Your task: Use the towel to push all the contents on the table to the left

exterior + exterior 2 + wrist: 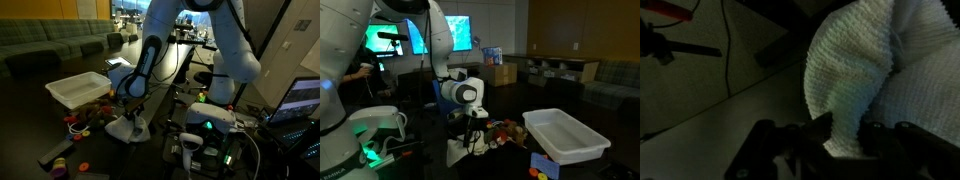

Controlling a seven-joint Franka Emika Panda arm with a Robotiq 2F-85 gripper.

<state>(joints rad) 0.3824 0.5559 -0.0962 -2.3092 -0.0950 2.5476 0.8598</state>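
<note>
Gripper (pixel 130 112) hangs low over the counter (pixel 95 152), pointing down. Jaws narrow, pinched on a fold of the white towel (pixel 870 70); in the wrist view the knit cloth bulges out beyond them and fills the right of the picture. In an exterior view the towel (pixel 128 128) hangs from the jaws, its lower end bunched on the counter. Small items (pixel 78 120), mixed colours, lie scattered just beside the towel, between it and the white bin (pixel 70 92). The bin stands upright on the counter; it is empty. In both exterior views the items (pixel 505 130) lie near the bin (pixel 570 140). Lighting is dim, so I cannot tell what the items are.
</note>
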